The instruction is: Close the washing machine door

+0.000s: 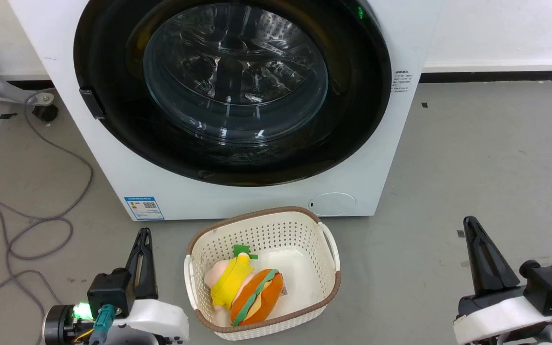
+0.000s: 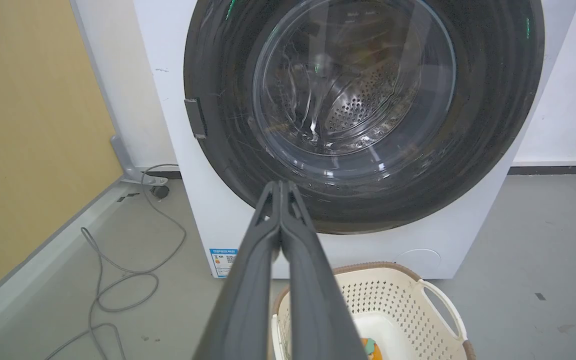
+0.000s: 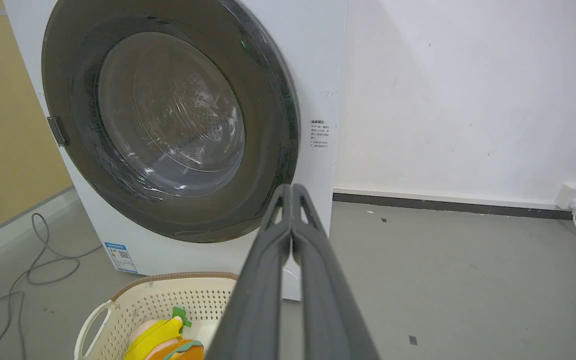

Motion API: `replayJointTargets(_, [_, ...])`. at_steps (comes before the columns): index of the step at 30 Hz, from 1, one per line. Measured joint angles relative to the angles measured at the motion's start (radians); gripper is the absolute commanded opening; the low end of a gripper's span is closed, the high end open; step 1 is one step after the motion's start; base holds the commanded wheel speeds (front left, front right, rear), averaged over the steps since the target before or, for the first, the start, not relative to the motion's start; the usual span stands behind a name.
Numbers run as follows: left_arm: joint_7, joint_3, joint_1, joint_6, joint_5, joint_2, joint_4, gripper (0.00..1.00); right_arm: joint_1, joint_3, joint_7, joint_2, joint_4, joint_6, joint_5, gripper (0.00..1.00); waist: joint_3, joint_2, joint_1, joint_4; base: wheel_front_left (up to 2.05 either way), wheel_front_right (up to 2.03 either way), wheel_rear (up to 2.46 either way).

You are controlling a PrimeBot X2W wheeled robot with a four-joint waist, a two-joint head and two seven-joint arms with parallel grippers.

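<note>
the washing machine door [image 1: 235, 76] sits flush against the washing machine [image 1: 257, 196] (shut, by the look). left gripper [image 1: 144, 232] and right gripper [image 1: 470, 221] rest low and well clear, fingers pressed together, empty. probably nothing is left to push.

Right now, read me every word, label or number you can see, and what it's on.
Nothing reads clearly.
Blue sticker, low on the washing machine: print and QR code, too small to read.
Dark text block, right of the door: too small to read.
</note>
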Motion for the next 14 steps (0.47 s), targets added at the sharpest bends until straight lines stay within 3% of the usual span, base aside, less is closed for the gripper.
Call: replayJointTargets(14, [0.028, 0.001, 0.0, -0.009, 0.001, 0.0, -0.013, 0.0, 0.0, 0.007, 0.027, 0.0, -0.003, 0.0, -0.007, 0.0, -0.006, 0.0, 0.0, 0.002, 0.0, 0.0, 0.0])
